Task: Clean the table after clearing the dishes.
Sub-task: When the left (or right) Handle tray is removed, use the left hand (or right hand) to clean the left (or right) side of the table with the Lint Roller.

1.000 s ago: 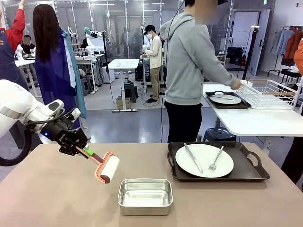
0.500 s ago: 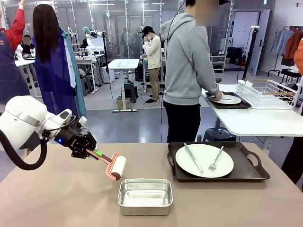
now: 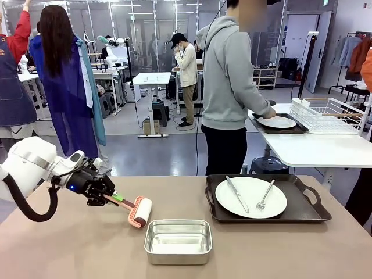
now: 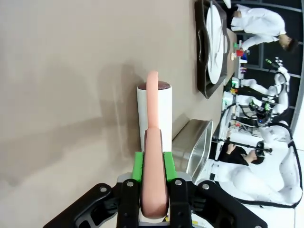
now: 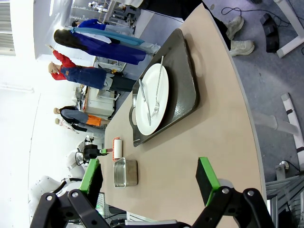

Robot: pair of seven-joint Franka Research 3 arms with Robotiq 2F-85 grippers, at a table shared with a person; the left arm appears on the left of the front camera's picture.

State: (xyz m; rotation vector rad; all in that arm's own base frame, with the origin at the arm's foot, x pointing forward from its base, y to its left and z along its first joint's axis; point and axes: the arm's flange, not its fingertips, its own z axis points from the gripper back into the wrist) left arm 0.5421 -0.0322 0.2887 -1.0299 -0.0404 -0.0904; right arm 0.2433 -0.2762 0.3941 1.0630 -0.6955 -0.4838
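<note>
At lower left of the front view our left gripper [image 3: 109, 197] is clamped on the pink handle of the roller [image 3: 140, 211], drum low over the table [image 3: 64, 250] beside the steel pan [image 3: 178, 241]; our right gripper [image 5: 149, 178] stands wide and empty. We judge the rolling step is beginning, though one plate [image 3: 251, 197] on its tray [image 3: 305, 215] sits uncleared at centre right. Next we should press the drum flat and sweep bare tabletop, avoiding the pan.

Pan [image 3: 178, 241] sits mid on the table [image 3: 70, 250], near my edge. Roller [image 3: 139, 211] is just left-behind it, handle in my left gripper [image 3: 109, 199]. Tray [image 3: 302, 216] is right of pan, farther back. Plate [image 3: 251, 200] on it, with knife [image 3: 237, 193] left and fork [image 3: 265, 195] right on plate. Second tray [image 3: 264, 129] on the side table [image 3: 314, 151] beyond, left of the rack [image 3: 331, 113].
</note>
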